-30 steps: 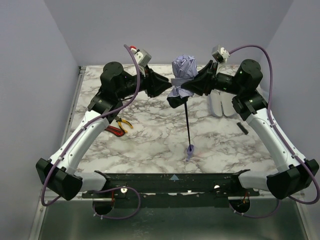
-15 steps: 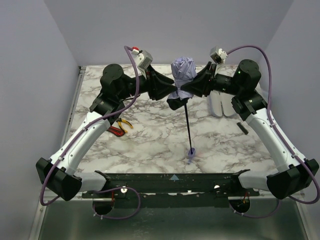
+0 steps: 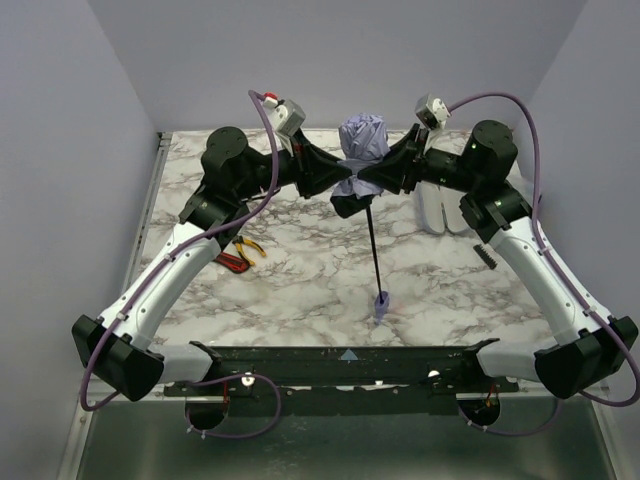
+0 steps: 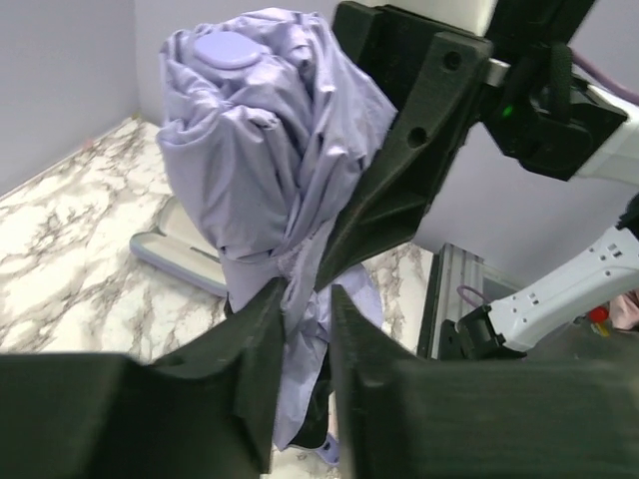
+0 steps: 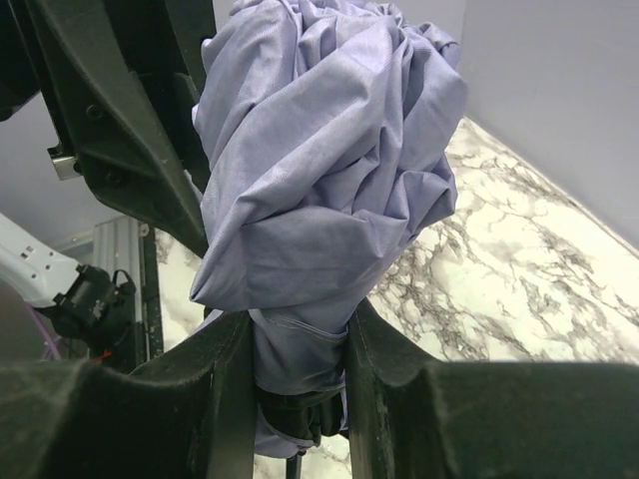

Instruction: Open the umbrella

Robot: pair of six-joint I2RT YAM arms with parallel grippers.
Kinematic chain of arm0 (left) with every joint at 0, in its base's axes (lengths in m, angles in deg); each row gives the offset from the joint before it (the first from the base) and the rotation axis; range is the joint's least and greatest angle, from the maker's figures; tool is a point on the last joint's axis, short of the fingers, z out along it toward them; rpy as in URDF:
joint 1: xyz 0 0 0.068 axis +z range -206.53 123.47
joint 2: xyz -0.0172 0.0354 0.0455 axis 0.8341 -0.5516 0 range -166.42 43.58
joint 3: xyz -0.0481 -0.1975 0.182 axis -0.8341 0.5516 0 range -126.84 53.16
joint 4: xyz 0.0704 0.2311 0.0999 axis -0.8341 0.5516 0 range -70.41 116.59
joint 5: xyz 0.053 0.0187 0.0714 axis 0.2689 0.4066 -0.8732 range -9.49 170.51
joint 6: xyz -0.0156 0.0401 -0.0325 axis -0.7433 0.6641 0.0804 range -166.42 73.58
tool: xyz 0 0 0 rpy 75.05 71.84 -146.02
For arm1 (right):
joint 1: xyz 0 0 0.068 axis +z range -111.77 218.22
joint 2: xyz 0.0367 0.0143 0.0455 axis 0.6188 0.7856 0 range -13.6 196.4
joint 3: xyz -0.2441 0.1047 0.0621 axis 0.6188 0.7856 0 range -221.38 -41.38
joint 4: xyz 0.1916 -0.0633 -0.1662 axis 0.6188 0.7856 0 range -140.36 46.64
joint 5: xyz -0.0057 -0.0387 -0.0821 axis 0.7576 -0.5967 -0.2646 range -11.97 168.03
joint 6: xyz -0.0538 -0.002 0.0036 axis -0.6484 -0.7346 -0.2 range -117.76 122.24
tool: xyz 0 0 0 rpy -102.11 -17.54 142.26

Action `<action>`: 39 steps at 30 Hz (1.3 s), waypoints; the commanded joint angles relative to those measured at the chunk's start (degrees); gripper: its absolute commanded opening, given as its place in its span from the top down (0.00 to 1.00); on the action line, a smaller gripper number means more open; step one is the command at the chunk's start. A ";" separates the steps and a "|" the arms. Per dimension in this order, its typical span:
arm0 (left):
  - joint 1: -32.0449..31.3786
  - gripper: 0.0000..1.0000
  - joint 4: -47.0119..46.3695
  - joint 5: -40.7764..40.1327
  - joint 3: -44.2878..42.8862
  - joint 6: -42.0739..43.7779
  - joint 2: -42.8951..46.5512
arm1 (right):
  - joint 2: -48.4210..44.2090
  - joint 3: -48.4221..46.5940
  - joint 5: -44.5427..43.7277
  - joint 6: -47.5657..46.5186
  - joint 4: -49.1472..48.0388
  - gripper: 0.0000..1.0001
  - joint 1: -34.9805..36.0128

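The umbrella (image 3: pixel 362 145) stands upright at the back middle of the table, its pale lavender canopy bunched at the top, black lining showing below. Its thin black shaft (image 3: pixel 373 250) runs down to the small lavender handle (image 3: pixel 381 303) near the table. My left gripper (image 3: pixel 340 180) is shut on the canopy fabric from the left; in the left wrist view the fabric (image 4: pixel 260 170) passes between its fingers. My right gripper (image 3: pixel 368 180) is shut on the bunched canopy from the right; the right wrist view shows the fabric (image 5: pixel 319 170) squeezed between its fingers.
Red-and-yellow-handled pliers (image 3: pixel 240 252) lie at the left by my left arm. A pale lavender case (image 3: pixel 445 208) lies at the right back, with a small black comb-like piece (image 3: pixel 485 255) in front of it. Grey walls enclose the marble table (image 3: pixel 300 270).
Both grippers and the canopy have stayed in about the same place. The handle has not visibly moved; the shaft still hangs below.
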 commanded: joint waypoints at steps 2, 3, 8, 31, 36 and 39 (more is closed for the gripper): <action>-0.53 0.93 3.81 -5.11 -3.92 -1.39 -2.26 | -1.33 -0.49 -6.59 -3.67 -0.30 1.00 3.53; -0.59 0.98 4.93 -5.20 -4.49 -1.61 -2.74 | -1.51 -0.32 -7.57 -3.84 -0.34 1.00 3.83; -0.76 1.00 2.86 -1.38 -4.11 -3.66 -2.99 | -1.48 -0.30 -14.68 -4.64 1.63 1.00 4.41; 7.15 0.06 -4.17 -2.71 7.53 -1.33 6.48 | -2.08 1.37 -20.73 6.81 -6.84 1.00 5.54; 7.23 0.06 -1.23 -4.29 14.01 6.60 8.99 | -0.47 -0.16 -21.74 18.51 -12.57 1.00 4.86; 5.34 0.06 -3.18 -3.38 15.77 4.43 8.21 | 0.55 -0.61 -22.12 24.64 -16.73 1.00 4.52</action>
